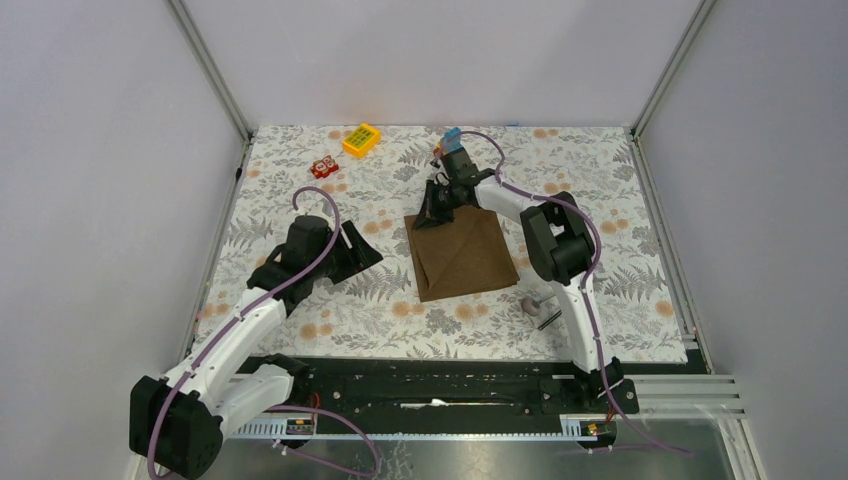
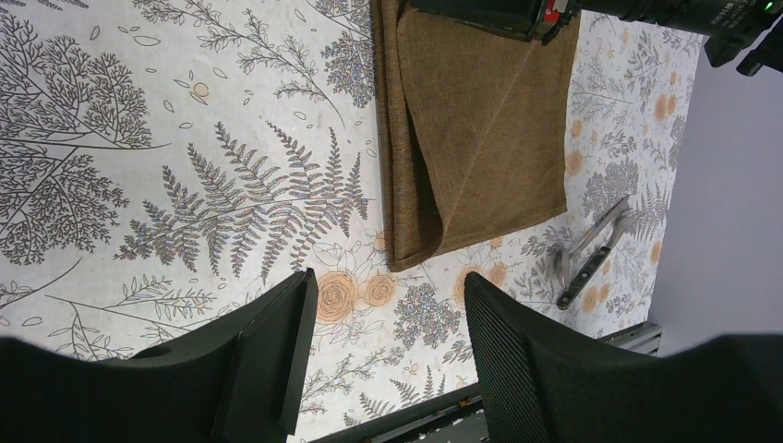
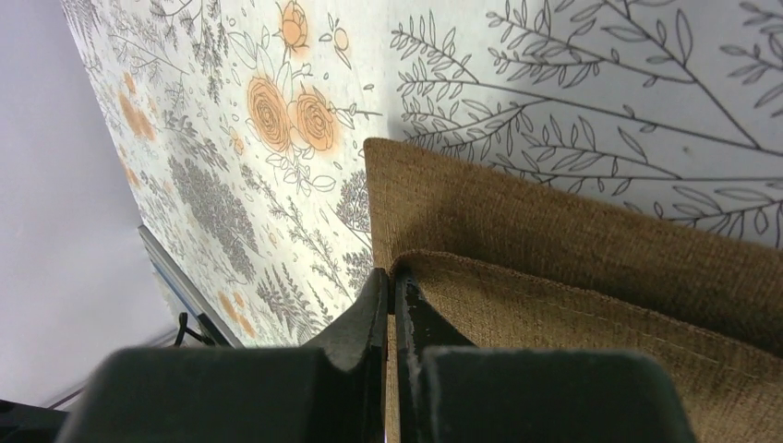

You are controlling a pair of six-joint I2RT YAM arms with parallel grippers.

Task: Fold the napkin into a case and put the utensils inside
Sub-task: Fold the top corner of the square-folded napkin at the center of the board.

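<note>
The napkin [image 1: 465,258] is laid folded at the middle of the counter [image 1: 640,260], as a brown, roughly square shape with a diagonal crease across its top layer. In the top view its upper-left corner is clamped by the right hand [image 1: 433,208], whose fingers are pressed together on the edge of the top layer. In the right wrist view that layer is seen raised slightly off the one beneath. The left hand [image 1: 360,252] is held over the flowered counter just left of the napkin, not touching it, with its fingers spread and nothing between them. The spoon [image 2: 596,231] and the dark stick [image 2: 580,280] are laid side by side on the counter, near the napkin's lower-right corner in the top view, where they are partly hidden by the right arm. A yellow block [image 1: 361,139] and a red toy [image 1: 322,167] are seen near the counter's upper edge, left of centre.
</note>
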